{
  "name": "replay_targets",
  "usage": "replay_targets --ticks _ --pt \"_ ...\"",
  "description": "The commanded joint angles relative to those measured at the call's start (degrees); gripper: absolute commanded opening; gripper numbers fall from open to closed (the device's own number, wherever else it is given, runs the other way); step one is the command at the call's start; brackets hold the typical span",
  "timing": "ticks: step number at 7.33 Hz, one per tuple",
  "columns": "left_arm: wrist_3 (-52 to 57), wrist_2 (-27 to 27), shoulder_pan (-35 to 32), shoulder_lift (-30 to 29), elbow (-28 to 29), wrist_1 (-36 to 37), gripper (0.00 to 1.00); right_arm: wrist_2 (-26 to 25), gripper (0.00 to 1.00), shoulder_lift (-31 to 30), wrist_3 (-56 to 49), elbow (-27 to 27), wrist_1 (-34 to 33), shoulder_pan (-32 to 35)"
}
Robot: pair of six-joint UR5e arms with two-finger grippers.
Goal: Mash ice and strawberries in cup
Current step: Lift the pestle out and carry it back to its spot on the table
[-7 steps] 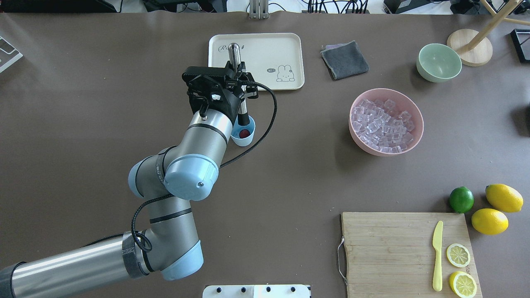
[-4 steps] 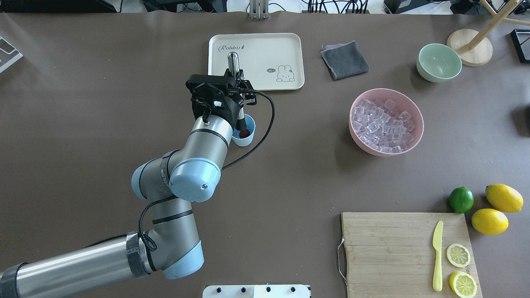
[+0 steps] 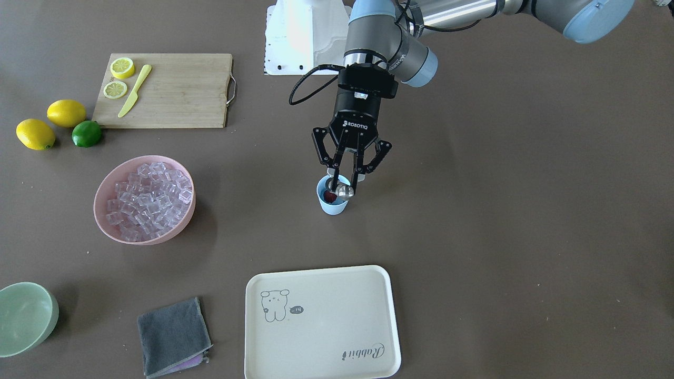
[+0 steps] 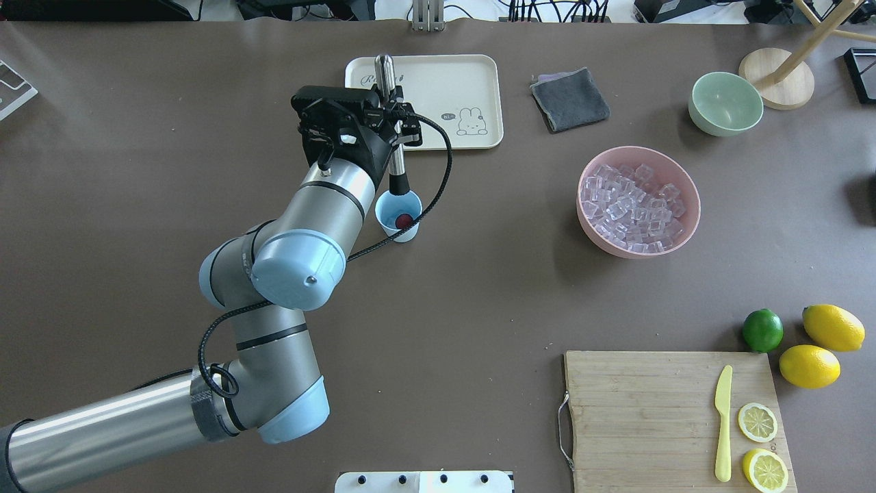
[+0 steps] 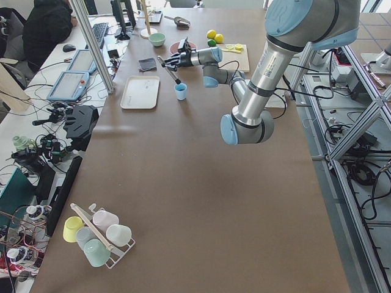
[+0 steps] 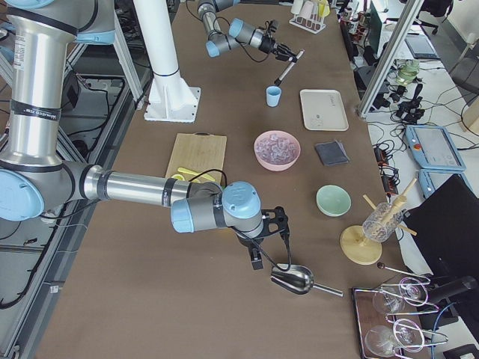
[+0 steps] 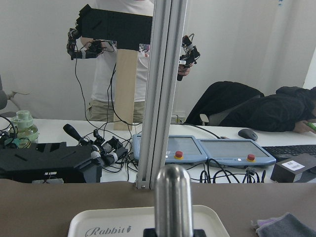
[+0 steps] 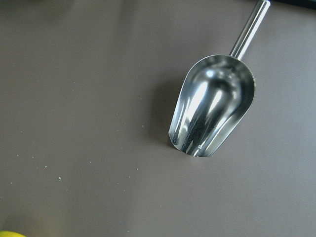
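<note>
The left hand (image 3: 346, 181), clamped on a tilted steel muddler (image 4: 396, 161), hung just above the blue cup (image 3: 334, 208) on the bench (image 3: 474, 210), with the strawberry (image 4: 405, 220) inside the cup; the right hand was open and empty.

The muddler (image 3: 343, 191) partly hides the strawberry (image 3: 329, 197).

Red strawberry (image 4: 405, 220) inside upright blue cup (image 4: 402, 237)

Silver tube arms (image 4: 102, 424), pale-blue joint caps (image 4: 298, 270), black left gripper (image 3: 346, 184) marked ROBOTIQ, black cable (image 4: 448, 164) looping alongside.
</note>
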Motion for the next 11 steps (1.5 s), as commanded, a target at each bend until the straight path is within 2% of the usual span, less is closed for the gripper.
replay_targets --ticks 1,2,3,4,5,7,9,10,11 --pt "-6.7 -22.9 -10.1 5.6 -3.8 0.4 0.27 0.1 0.99 0.1 0.0 0.1 0.0 0.0" --pt "-8.6 -40.9 -17.3 12.3 -4.5 2.2 0.27 0.1 0.99 0.1 0.0 0.1 0.0 0.0" --pt "-8.8 -55.3 -24.1 16.2 -4.3 8.0 0.28 0.2 0.99 0.0 0.0 0.1 0.0 0.0" --pt "-8.3 -66.5 -30.2 19.0 -4.1 10.6 0.28 0.4 0.99 0.0 0.0 0.1 0.0 0.0" --pt "-5.5 -72.1 -34.0 22.0 -1.7 12.3 0.29 0.5 0.99 -0.1 0.0 0.1 0.1 0.1" --pt "16.7 -72.1 -37.2 31.5 0.7 14.6 0.3 0.6 0.99 -0.3 0.0 0.7 0.1 0.6" --pt "22.7 -71.2 -37.5 35.9 5.3 12.9 0.3 0.6 0.99 -0.4 0.0 0.8 0.1 0.6" --pt "23.1 -69.3 -37.5 35.8 7.8 11.9 0.3 0.6 0.99 -0.4 0.0 1.0 0.1 0.6" --pt "22.7 -68.9 -37.2 35.4 9.6 11.1 0.36 0.5 0.99 -0.2 0.0 0.9 0.1 0.6"
